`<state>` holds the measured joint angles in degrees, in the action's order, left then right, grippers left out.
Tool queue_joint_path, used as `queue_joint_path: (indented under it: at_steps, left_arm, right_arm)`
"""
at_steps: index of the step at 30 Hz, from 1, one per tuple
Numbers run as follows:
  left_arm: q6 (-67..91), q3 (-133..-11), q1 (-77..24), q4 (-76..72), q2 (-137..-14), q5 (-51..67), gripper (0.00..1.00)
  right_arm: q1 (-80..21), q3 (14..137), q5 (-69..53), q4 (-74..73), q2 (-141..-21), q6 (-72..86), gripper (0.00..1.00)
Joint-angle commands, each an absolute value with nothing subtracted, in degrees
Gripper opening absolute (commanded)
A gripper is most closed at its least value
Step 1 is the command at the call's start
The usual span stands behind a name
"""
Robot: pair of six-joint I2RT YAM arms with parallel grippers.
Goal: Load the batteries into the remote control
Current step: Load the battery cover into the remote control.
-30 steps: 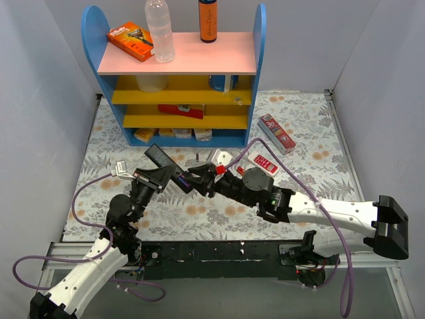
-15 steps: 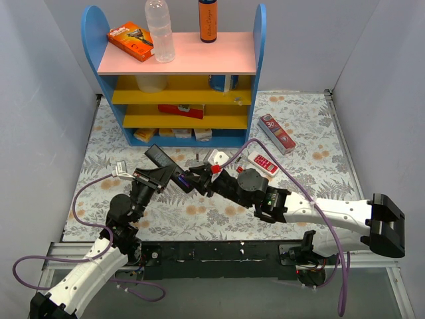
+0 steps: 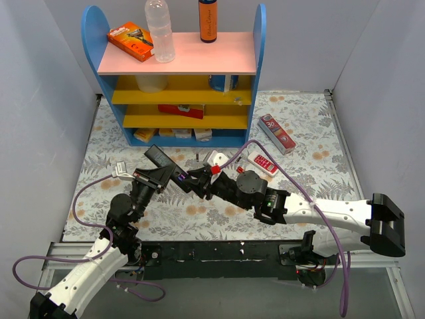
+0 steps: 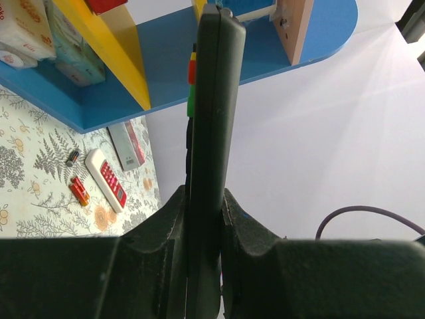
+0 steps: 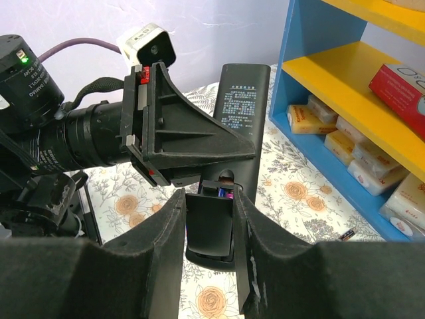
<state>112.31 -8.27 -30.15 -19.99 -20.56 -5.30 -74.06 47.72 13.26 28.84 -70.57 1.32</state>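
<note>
While the black remote control [image 4: 212, 100] is clamped edge-on between the closed fingers of the left gripper [image 4: 202, 199], its lower end is flanked by the partly parted jaws of the right gripper [image 5: 207, 199]; something is pinched there. A small blue piece [image 5: 222, 193] is seen in the open compartment. Two batteries, one red-orange and one dark, are seen lying on the table [image 4: 26, 199], just beside a white remote [image 4: 106, 176].

Left arm [image 3: 123, 212] angled up from the bench edge, left gripper [image 3: 161, 174] clamped tight. Right arm [image 3: 312, 211] stretched leftward, right gripper [image 3: 198, 181] with jaws partly apart.
</note>
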Motion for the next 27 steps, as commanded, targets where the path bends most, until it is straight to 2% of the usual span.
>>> queue_joint_path:
  at_steps: [1,27]
  left_arm:
    - [112.9,-8.7,-30.1,-21.0,-20.1,-6.2,0.00]
    - [111.5,-9.4,-30.1,-18.6,-18.7,-7.5,0.00]
  right_arm:
    - [-74.5,49.4,15.3,30.4,-70.1,1.8,0.16]
    - [-74.5,49.7,16.5,29.1,-70.6,2.9,0.16]
